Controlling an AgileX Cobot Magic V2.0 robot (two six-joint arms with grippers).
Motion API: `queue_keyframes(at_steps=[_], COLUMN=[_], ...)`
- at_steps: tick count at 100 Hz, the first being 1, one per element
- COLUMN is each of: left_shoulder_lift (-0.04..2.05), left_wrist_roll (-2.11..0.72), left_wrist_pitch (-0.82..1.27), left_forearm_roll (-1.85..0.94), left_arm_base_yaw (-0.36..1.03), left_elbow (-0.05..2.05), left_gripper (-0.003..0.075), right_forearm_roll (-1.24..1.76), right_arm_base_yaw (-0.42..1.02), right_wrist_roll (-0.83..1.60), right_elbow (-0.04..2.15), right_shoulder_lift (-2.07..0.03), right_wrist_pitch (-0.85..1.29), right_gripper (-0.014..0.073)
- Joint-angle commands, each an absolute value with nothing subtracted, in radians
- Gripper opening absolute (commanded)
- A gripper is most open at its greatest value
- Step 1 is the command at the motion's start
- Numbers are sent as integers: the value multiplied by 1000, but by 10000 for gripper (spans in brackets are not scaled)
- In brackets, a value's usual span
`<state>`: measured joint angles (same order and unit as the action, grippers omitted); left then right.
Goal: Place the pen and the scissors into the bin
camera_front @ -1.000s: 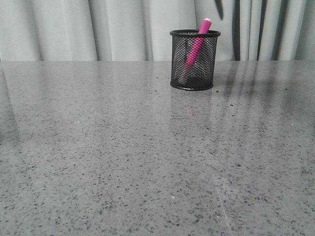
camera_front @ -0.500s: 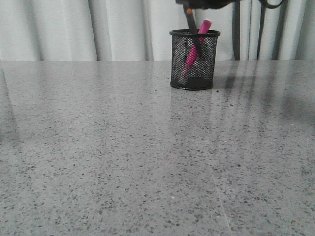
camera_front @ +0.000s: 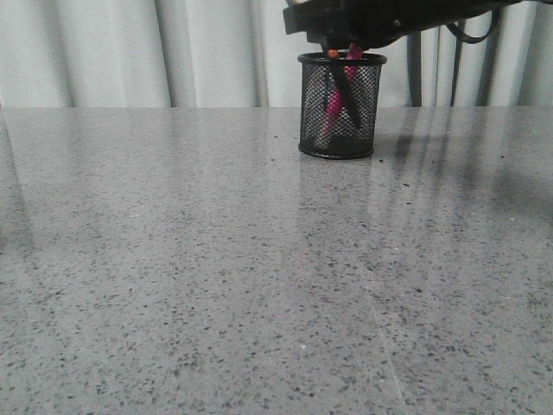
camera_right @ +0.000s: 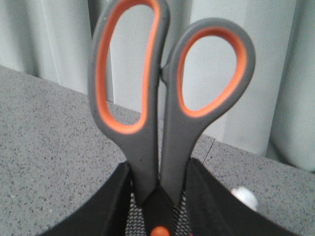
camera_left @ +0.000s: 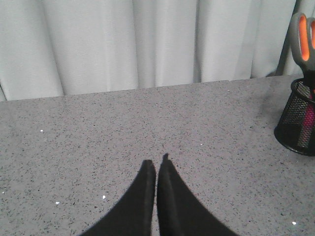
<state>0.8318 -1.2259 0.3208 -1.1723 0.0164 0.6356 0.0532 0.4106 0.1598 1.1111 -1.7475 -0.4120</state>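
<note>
Left gripper (camera_left: 156,169): fingers pressed together, empty, idle over bare table (camera_front: 173,259). Bin (camera_front: 342,105) holds pen (camera_front: 333,104). Right gripper (camera_right: 157,196) opens around scissors (camera_right: 162,98) below handles, blades down inside bin, apparently positioned for release.

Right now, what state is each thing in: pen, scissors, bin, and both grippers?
pen: inside the bin, leaning.
scissors: blades down in the bin, handles above the rim, being let go just below the handles.
bin: upright on the table, holding both items.
right gripper: opening around the scissors, over the bin.
left gripper: shut, holding nothing, away from the bin.
</note>
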Motion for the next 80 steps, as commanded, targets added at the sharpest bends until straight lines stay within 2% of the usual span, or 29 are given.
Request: queue_keyframes(at_steps=[1, 35, 45, 61, 80], left_shoulder_lift=[824, 824, 824, 824, 817], left_wrist_roll=[-1223, -1223, -1223, -1225, -1262], left_wrist_pitch=[299, 299, 299, 299, 299], left_forearm_roll=[-1201, -1201, -1197, -1191, -1196], left_arm_base_yaw=[14, 14, 14, 14, 14], left_elbow=[666, 666, 666, 666, 654], left_gripper=[-19, -19, -19, -19, -19], right_forearm_roll=[52, 52, 52, 52, 52], right_arm_base_yaw=[409, 394, 367, 294, 218], right_wrist_roll=[161, 161, 163, 163, 163], right_elbow=[1128, 1074, 1043, 957, 824], right_shoulder_lift=[-1696, -1562, -1472, -1297, -1065], right_wrist_pitch=[-497, -493, -493, -458, -384], right_gripper=[246, 232, 150, -76, -74])
